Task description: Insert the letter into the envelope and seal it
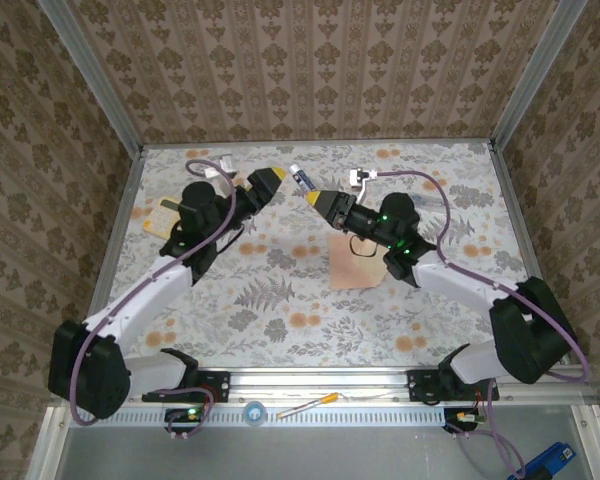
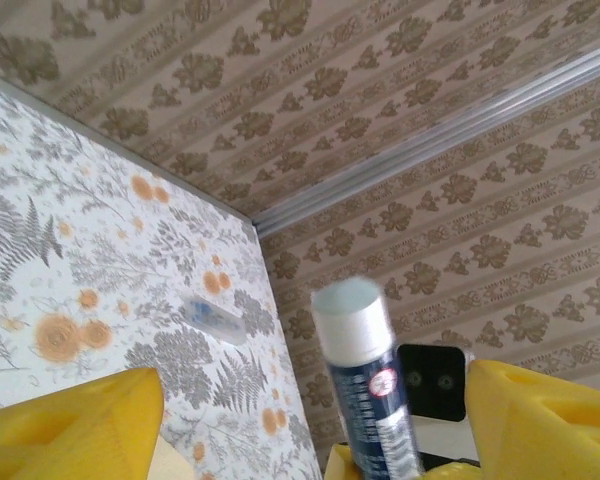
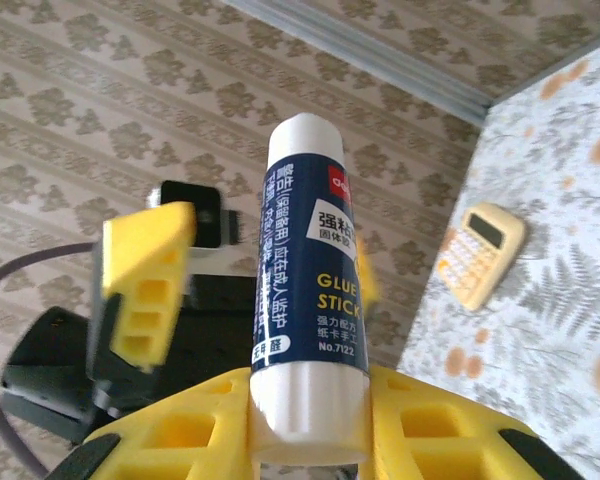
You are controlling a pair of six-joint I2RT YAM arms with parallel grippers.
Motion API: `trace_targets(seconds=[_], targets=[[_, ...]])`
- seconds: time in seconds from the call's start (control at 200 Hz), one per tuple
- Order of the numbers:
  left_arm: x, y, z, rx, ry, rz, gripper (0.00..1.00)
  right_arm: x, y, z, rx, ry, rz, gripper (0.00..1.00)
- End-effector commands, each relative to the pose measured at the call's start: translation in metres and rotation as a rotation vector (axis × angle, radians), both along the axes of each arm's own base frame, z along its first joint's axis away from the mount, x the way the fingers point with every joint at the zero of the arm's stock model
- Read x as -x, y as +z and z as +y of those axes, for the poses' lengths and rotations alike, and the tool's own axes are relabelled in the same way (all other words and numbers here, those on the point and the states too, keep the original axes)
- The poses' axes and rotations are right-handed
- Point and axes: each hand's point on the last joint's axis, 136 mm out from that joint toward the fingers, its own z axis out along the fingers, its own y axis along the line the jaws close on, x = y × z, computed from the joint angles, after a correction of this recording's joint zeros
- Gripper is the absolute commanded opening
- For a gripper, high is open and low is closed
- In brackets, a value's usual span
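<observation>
Partly, the right arm (image 1: pixel 450 285), holding a glue stick (image 3: pixel 310 300), covers the envelope (image 1: pixel 355 272).

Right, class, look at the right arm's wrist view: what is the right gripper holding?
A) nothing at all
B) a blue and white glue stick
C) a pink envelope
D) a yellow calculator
B: the right gripper has its yellow fingers closed on the base of the glue stick, whose blue label and white cap stand up between them.
</observation>
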Motion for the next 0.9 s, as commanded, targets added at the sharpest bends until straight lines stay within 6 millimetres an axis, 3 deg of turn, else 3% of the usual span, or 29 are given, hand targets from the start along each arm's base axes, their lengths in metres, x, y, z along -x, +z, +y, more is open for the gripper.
trace_targets(seconds=[0.0,0.215,0.415,0.525,0.64,0.775,0.895], targets=[[0.006,0.026,0.024,-0.108,0.042,-0.091,0.79,0.002,-0.018,-0.024,0.138,-0.066,0.03,0.26],[0.009,0.022,0.044,-0.281,0.061,-0.091,0.71,0.013,-0.037,-0.064,0.349,-0.096,0.124,0.26],[0.002,-0.029,0.032,-0.521,-0.047,-0.001,0.56,0.029,-0.064,-0.093,0.557,-0.078,0.251,0.26],[-0.004,-0.058,0.015,-0.615,-0.114,0.021,0.37,0.036,-0.074,-0.105,0.649,-0.073,0.287,0.26],[-0.003,-0.081,-0.022,-0.703,-0.209,0.003,0.11,0.044,-0.091,-0.115,0.75,-0.048,0.352,0.26],[-0.01,-0.11,-0.059,-0.747,-0.293,0.009,0.02,0.049,-0.107,-0.122,0.816,-0.033,0.399,0.25],[-0.016,-0.137,-0.091,-0.76,-0.367,0.02,0.0,0.051,-0.116,-0.127,0.867,-0.021,0.425,0.25]])
